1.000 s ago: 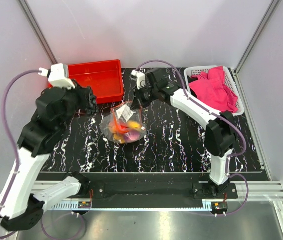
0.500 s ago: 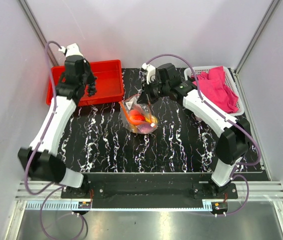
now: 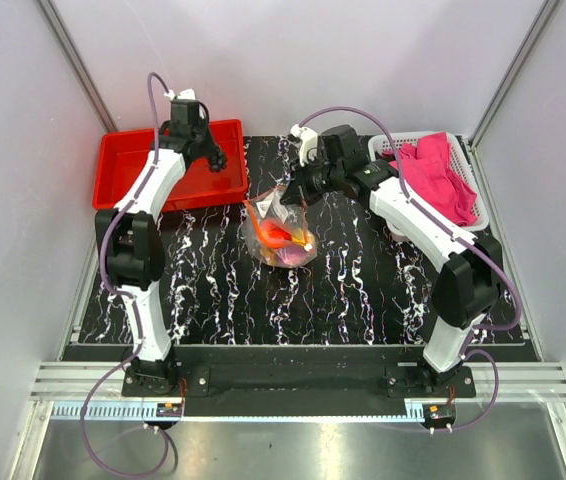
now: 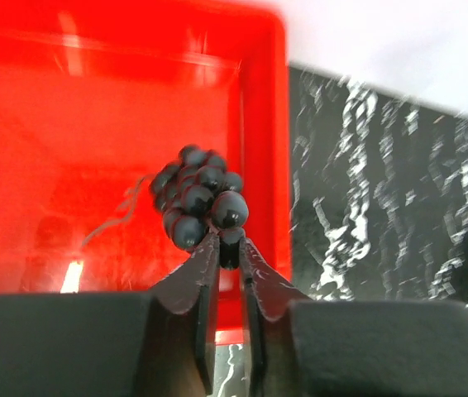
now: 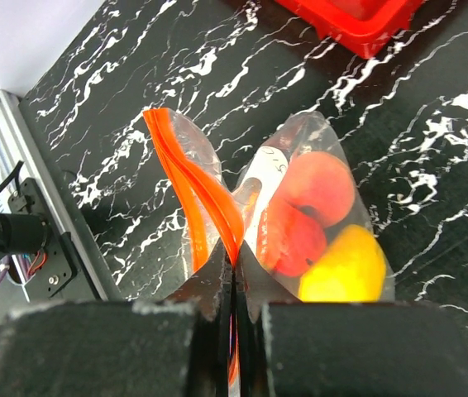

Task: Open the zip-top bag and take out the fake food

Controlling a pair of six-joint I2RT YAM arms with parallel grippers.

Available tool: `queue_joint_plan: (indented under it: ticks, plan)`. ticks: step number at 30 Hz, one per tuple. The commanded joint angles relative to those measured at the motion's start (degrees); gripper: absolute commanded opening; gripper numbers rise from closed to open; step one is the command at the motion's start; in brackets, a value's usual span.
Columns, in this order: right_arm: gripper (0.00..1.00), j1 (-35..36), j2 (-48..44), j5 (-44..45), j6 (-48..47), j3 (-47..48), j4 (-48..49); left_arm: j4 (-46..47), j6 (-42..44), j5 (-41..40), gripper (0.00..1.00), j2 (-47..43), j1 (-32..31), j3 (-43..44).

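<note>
My left arm (image 3: 163, 178) and right arm (image 3: 403, 205) each combine white link shells with black joint housings. One lilac cable (image 3: 338, 111) runs along each arm to the base. My left claw (image 4: 227, 244) and right claw (image 5: 234, 256) carry paired matte-black tapered fingers (image 4: 186, 285) on blocky black carriers.

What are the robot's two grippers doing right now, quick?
Left gripper: closed on a dark toy grape bunch, above the red tray.
Right gripper: closed on the orange zip strip of the zip-top bag.
</note>
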Motion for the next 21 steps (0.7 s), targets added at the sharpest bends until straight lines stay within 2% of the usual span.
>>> queue_joint_plan:
  ticks: [1,3,4,6,8,12,15,16,18,21]
  plan:
    - [0.0,-1.02,0.52,-0.3,-0.81,0.55,1.98,-0.4,-2.08,-0.21,0.36,0.33,1.33,1.59]
    - [0.0,-1.03,1.23,-1.0,-0.72,0.81,1.98,-0.92,-2.96,0.31,0.5,-0.28,2.91,-0.52]
    - [0.0,-1.03,1.4,-1.18,-0.63,1.08,2.07,-1.36,-2.79,0.15,0.64,-1.15,3.7,-0.96]
    - [0.0,-1.03,2.11,-1.97,-0.2,1.43,2.07,-2.77,-1.83,-1.34,0.72,-2.47,3.79,-2.28]
    - [0.0,-1.03,2.89,-2.94,0.33,2.22,2.07,-3.82,-1.47,-1.79,0.73,-5.02,3.79,-3.6]
    - [0.0,-1.03,3.69,-4.17,2.26,3.1,2.07,-4.09,-4.27,3.02,0.7,-11.87,3.79,-9.82]
    - [0.0,-1.03,3.52,-3.91,3.49,3.19,2.15,-2.08,-7.26,8.72,0.68,-22.73,3.36,-19.66]
    - [0.0,-0.94,3.43,-4.17,3.67,3.19,2.07,-1.2,-7.88,10.5,0.68,-25.22,3.01,-25.78]
    - [0.0,-0.76,2.81,-5.39,4.37,3.1,2.07,0.48,-9.29,14.27,0.67,-30.4,2.13,-31.09]
    - [0.0,0.03,1.32,-5.76,6.12,2.84,2.24,0.92,-10.69,18.58,0.67,-42.77,-0.42,-41.72]
